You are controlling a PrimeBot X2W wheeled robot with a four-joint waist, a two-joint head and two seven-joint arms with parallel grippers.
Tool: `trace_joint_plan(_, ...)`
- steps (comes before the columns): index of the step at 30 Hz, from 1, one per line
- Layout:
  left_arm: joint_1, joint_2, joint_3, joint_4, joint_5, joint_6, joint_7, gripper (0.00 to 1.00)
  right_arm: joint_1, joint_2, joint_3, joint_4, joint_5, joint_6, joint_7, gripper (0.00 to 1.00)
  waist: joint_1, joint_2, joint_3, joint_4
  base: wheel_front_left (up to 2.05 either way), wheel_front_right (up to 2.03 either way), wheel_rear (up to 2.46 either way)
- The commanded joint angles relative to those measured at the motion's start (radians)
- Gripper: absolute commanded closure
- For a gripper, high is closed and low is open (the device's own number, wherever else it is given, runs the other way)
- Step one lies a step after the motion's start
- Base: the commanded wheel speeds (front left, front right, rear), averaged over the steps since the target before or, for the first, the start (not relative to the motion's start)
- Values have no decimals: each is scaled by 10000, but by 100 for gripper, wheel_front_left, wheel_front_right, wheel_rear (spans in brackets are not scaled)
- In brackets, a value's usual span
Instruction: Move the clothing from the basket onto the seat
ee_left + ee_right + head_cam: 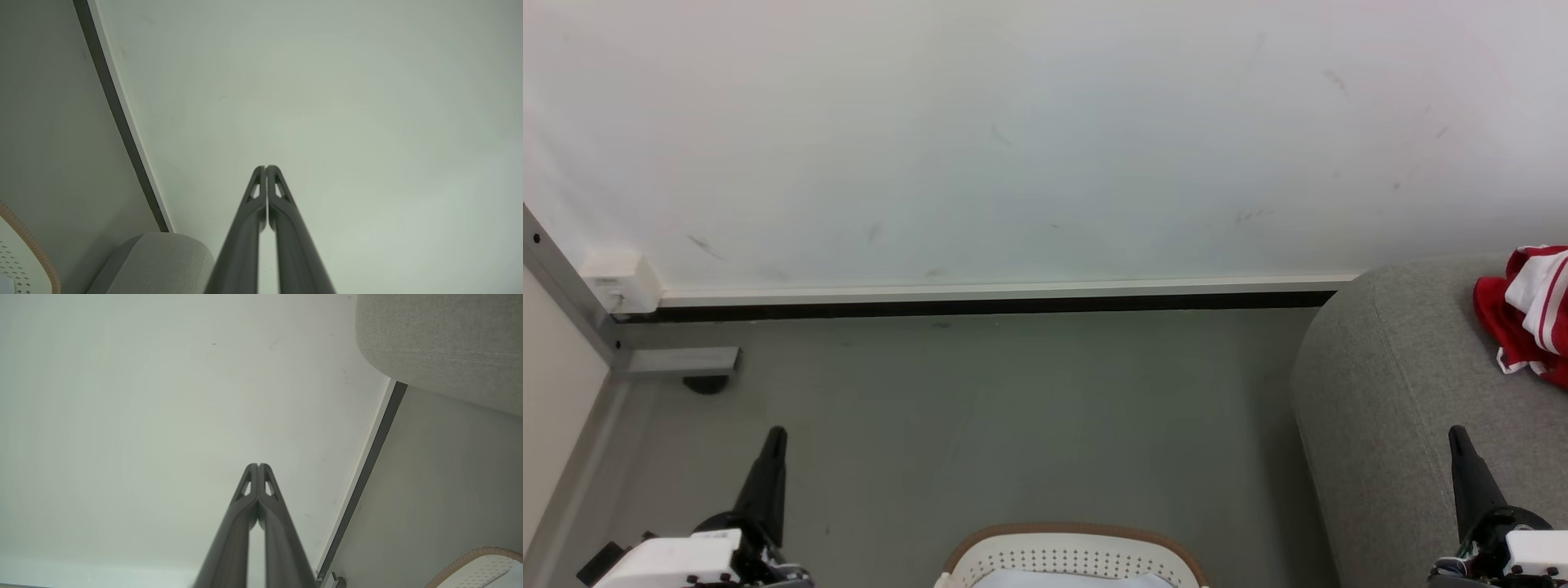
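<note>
Red clothing [1529, 314] with white stripes lies crumpled on the grey seat [1396, 384] at the right edge of the head view. The cream basket [1072, 557] with a brown rim stands on the floor at the bottom centre; something pale shows inside it. My left gripper [778, 433] is shut at the lower left, left of the basket, holding nothing. My right gripper [1454, 433] is shut at the lower right, over the seat. In the wrist views both the left gripper [266, 167] and the right gripper [258, 465] point at the wall with fingertips together. The seat [163, 261] and basket rim [28, 245] show beside them.
A white wall with a dark baseboard [980, 306] closes off the floor ahead. A metal frame leg with a foot [678, 363] and a white wall box [621, 282] stand at the left. Grey floor [1013, 408] lies between basket and wall.
</note>
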Motion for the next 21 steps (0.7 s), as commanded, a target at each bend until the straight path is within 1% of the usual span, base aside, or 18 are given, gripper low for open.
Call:
trace_joint_plan(1,-87,19,26,-27,-120,-12,44,100,-76,-106,-3,-35,126,-21,-26,100,0,0,0,0,0,0,0)
trace_joint_plan(21,-87,19,26,-27,-120,-12,44,100,-65,-143,73,-43,179,-21,-84,100,0,0,0,0,0,0,0)
